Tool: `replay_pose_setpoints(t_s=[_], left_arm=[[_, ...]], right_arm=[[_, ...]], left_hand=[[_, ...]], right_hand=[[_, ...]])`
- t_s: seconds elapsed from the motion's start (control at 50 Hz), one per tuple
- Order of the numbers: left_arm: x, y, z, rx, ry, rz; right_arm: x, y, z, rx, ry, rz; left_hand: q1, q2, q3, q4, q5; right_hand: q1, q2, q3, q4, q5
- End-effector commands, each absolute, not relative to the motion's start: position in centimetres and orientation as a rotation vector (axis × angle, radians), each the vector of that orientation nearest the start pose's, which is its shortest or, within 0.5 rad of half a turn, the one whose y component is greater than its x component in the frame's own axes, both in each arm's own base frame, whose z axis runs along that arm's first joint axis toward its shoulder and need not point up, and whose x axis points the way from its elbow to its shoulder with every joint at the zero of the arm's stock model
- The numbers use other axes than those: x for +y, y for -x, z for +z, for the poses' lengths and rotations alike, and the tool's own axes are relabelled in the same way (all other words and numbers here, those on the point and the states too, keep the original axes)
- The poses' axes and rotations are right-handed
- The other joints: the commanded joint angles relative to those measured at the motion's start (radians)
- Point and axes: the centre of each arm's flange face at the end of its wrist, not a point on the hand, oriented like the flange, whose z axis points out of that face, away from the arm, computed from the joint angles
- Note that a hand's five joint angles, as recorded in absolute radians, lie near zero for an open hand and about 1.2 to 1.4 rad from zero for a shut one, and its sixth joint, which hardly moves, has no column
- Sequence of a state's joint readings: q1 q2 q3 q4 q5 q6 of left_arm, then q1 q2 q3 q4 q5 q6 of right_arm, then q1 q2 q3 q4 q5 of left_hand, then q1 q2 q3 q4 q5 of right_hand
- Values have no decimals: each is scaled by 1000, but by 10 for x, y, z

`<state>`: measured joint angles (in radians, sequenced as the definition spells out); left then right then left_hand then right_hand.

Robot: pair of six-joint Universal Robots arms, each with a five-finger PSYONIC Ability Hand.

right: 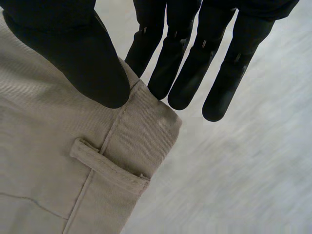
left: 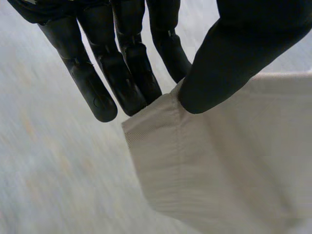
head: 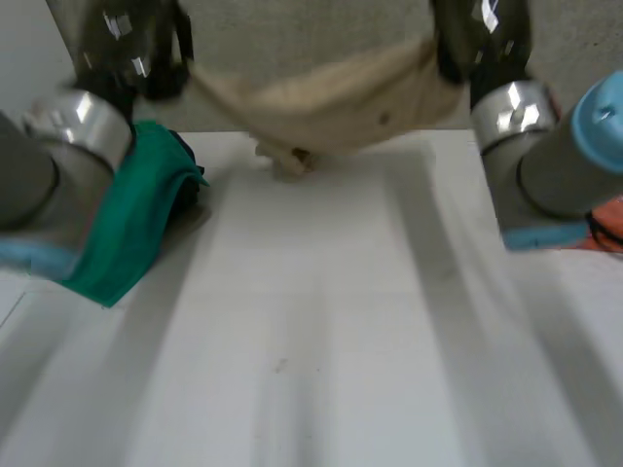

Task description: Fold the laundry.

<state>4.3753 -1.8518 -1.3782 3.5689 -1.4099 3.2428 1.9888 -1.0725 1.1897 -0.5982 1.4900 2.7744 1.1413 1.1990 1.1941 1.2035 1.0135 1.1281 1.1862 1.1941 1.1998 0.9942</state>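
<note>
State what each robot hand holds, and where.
The beige trousers: left robot hand pinches a hemmed corner, right robot hand the waistband corner beside a belt loop.

One pair of beige trousers (head: 321, 97). One green cloth (head: 136, 224), and one dark item (head: 187, 148) touching it, too hidden to name. One orange thing (head: 608, 219) at the right side, also unclear. One white table (head: 321, 341). Two arms, the left arm (head: 39, 185) and the right arm (head: 565, 165), and two black hands, the left hand (left: 122, 63) and the right hand (right: 233, 63).
</note>
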Motion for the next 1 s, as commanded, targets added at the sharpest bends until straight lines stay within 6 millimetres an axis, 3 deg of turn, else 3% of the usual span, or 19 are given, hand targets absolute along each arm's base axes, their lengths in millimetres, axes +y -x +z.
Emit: replay_pose_setpoints(t_s=[0.02, 0.04, 0.12, 0.2, 0.34, 0.44, 0.5, 0.54, 0.66, 0.72, 0.84, 0.86, 1.0], left_arm=[[-279, 261, 214, 2377, -880, -2393], [-272, 260, 206, 2426, -908, -2347], [-239, 254, 177, 2658, -1042, -2097], [-208, 242, 171, 2809, -1138, -1840], [-158, 219, 190, 2924, -1318, -1384], [-116, 210, 210, 2973, -1514, -1034], [-102, 206, 220, 2963, -1601, -923], [-105, 207, 221, 2923, -1623, -981], [-148, 217, 213, 2725, -1583, -1362], [-176, 223, 212, 2634, -1516, -1554], [-224, 234, 205, 2605, -1359, -1785], [-239, 237, 199, 2604, -1317, -1838], [-296, 249, 171, 2583, -1209, -1967]], right_arm=[[-330, -292, 203, 1870, 985, -2227], [-320, -286, 186, 1957, 1041, -2140], [-293, -273, 161, 2115, 1191, -1917], [-267, -263, 156, 2190, 1335, -1709], [-229, -243, 166, 2264, 1548, -1402], [-180, -216, 176, 2323, 1761, -1011], [-171, -211, 180, 2259, 1853, -1003], [-168, -212, 182, 2203, 1876, -1075], [-181, -216, 177, 2250, 1705, -1191], [-190, -220, 176, 2274, 1605, -1256], [-197, -223, 171, 2285, 1540, -1332], [-197, -223, 170, 2283, 1536, -1337], [-199, -227, 163, 2277, 1491, -1369]], left_hand=[[255, 197, 202, 193, 208], [255, 197, 202, 193, 208], [255, 197, 202, 193, 208], [255, 197, 202, 193, 208], [255, 197, 202, 193, 208], [255, 197, 202, 193, 208], [255, 197, 202, 193, 208], [255, 197, 202, 193, 208], [188, 131, 136, 126, 142], [-967, -1024, -1020, -1029, -1013], [-967, -1024, -1020, -1029, -1013], [-897, -955, -950, -959, -944], [-582, -640, -635, -644, -629]], right_hand=[[268, 210, 202, 196, 228], [268, 210, 202, 196, 228], [268, 210, 202, 196, 228], [268, 210, 202, 196, 228], [268, 210, 202, 196, 228], [268, 210, 202, 196, 228], [268, 210, 202, 196, 228], [268, 210, 202, 196, 228], [268, 210, 202, 196, 228], [268, 210, 202, 196, 228], [268, 210, 202, 196, 228], [268, 210, 202, 196, 228], [268, 210, 202, 196, 228]])
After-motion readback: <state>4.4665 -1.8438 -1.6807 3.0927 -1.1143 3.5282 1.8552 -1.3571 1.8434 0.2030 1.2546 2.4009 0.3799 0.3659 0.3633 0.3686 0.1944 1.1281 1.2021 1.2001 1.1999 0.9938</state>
